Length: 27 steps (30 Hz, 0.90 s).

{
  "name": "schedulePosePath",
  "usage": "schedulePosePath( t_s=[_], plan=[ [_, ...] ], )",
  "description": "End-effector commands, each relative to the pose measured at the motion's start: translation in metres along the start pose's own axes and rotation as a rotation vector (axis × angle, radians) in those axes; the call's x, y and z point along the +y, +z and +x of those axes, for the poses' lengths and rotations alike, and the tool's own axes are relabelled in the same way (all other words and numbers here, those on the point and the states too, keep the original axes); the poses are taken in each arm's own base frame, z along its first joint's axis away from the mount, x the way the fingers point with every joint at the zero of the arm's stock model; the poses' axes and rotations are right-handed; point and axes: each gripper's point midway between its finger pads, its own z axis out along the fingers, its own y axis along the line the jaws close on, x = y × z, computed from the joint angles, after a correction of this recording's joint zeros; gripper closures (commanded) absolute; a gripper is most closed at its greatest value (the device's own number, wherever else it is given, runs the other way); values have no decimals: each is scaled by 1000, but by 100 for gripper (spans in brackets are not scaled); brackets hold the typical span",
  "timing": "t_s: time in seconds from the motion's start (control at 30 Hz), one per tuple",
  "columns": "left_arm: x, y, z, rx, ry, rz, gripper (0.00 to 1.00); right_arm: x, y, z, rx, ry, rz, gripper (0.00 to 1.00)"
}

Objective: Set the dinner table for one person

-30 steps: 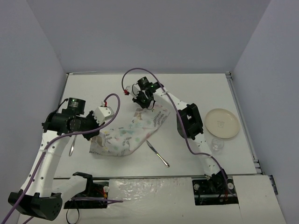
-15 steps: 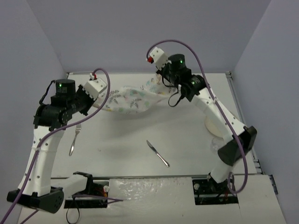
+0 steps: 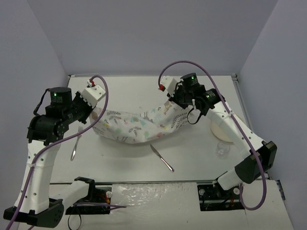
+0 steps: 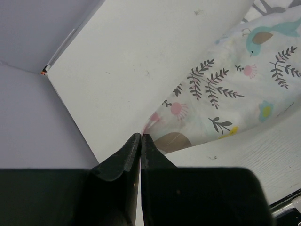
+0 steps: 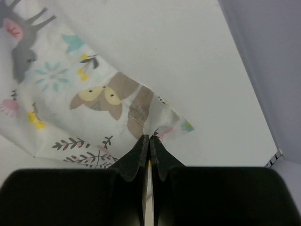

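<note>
A white cloth mat (image 3: 139,126) printed with pastel animals and plants hangs stretched between my two grippers over the off-white dinner table (image 3: 192,153), sagging in the middle. My left gripper (image 3: 96,113) is shut on the mat's left corner (image 4: 150,123). My right gripper (image 3: 169,102) is shut on the mat's right corner (image 5: 157,128). A knife (image 3: 162,157) lies on the table in front of the mat. A fork (image 3: 76,143) lies at the left. A cream plate (image 3: 219,130) and a clear glass (image 3: 223,149) stand at the right, partly hidden by my right arm.
Grey walls close in the table at the back and both sides. The table's metal edging (image 3: 261,158) runs along the right. The arm bases and a cable tangle sit at the near edge (image 3: 96,196).
</note>
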Motion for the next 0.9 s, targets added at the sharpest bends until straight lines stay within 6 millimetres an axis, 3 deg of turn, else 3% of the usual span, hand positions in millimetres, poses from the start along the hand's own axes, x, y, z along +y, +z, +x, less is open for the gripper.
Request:
schedulePosePath(
  t_s=[0.0, 0.1, 0.23, 0.37, 0.53, 0.63, 0.77, 0.87],
  plan=[
    [6, 0, -3, -16, 13, -22, 100, 47, 14, 41, 160, -51, -169, 100],
    [-3, 8, 14, 27, 13, 5, 100, 82, 32, 75, 248, -30, -286, 100],
    [-11, 14, 26, 54, 6, 30, 100, 115, 54, 98, 316, -12, -396, 93],
    [-16, 16, 32, 65, -1, 45, 100, 128, 73, 100, 322, 15, -448, 100],
    [-13, 15, 36, 81, 12, 28, 100, 126, 75, 82, 271, -11, -417, 100],
    [0, 11, 30, 70, -6, -40, 100, 99, 66, 65, 226, -36, -306, 100],
    [37, 5, 10, 27, -55, -219, 100, 0, 30, 20, 66, 9, 62, 100],
    [62, -5, -5, -17, -114, -347, 100, -53, -8, -8, -77, 64, 229, 100]
  ],
)
